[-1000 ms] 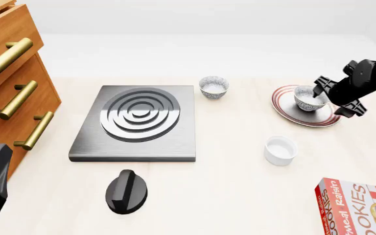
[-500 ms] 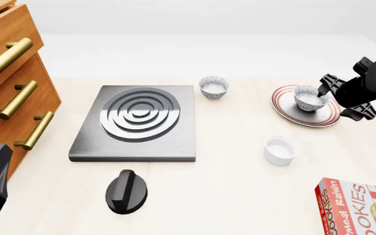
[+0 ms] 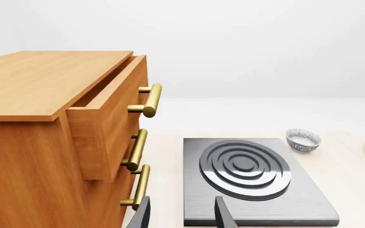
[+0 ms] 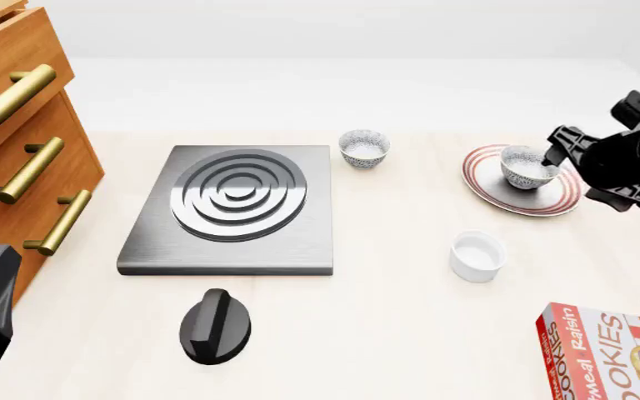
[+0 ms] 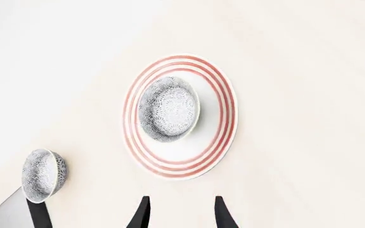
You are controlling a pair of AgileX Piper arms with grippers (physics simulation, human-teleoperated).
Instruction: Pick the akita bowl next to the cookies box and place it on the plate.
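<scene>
While the akita bowl (image 4: 527,167) sits upright on the plate (image 4: 555,201), slightly off the plate's middle, the right gripper (image 4: 596,165) hangs just beside the plate's right rim, touching neither. Its two fingers (image 5: 142,213) stand apart with nothing between them in the right wrist view, which looks over the akita bowl (image 5: 168,109) inside the plate's (image 5: 217,137) red rings. A second patterned bowl (image 4: 363,148) stands on the table (image 4: 409,333) beyond the stove plate's (image 4: 231,211) far right corner, well apart from the plate. A plain white cup (image 4: 477,256) is nearer the camera, between the plate and the cookies box (image 4: 609,354), which lies flat at the front right corner. A black knob (image 4: 216,326) rests in front of the stove plate. The left gripper (image 3: 181,216) is spread and empty, low beside the wooden drawer cabinet (image 4: 20,142), whose top drawer (image 3: 110,114) stands ajar
</scene>
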